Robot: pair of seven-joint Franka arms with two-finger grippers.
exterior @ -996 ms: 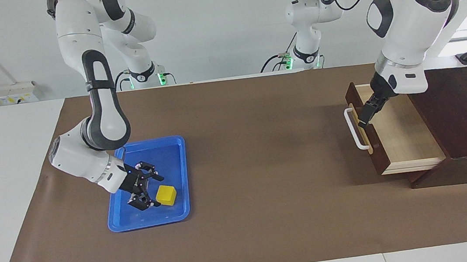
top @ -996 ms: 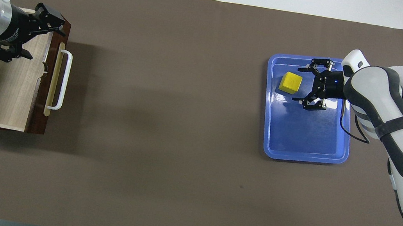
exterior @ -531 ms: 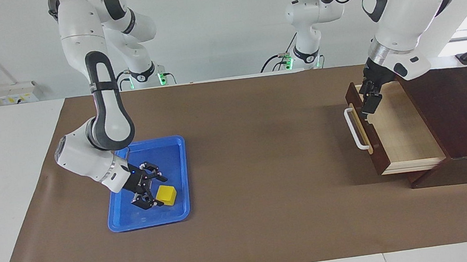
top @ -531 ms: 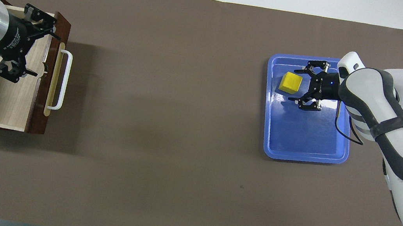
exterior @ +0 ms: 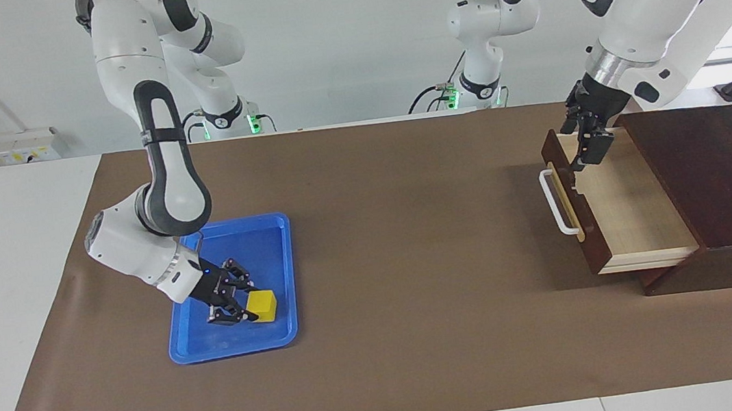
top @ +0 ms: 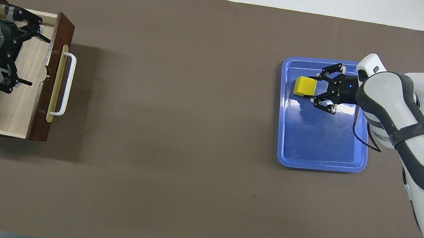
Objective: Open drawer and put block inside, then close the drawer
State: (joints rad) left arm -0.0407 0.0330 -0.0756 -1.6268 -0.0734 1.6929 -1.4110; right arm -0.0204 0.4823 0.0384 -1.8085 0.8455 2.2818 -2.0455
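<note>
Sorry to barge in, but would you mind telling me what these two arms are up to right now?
The drawer is pulled open and holds nothing. The left gripper hangs open above it. At the right arm's end of the table, the right gripper is low in the blue tray, its fingers closed on the yellow block, which sits on the tray floor, not yet lifted.

Beneath the left gripper (exterior: 583,146), the drawer (exterior: 621,204): matt pale wood inside, dark stained wooden front, smooth white handle (exterior: 555,203). At the right gripper (exterior: 234,302), the tray (exterior: 274,243): glossy blue plastic; the block (exterior: 261,305): smooth matt yellow. Brown table cover (exterior: 414,262): matt, paper-like.
</note>
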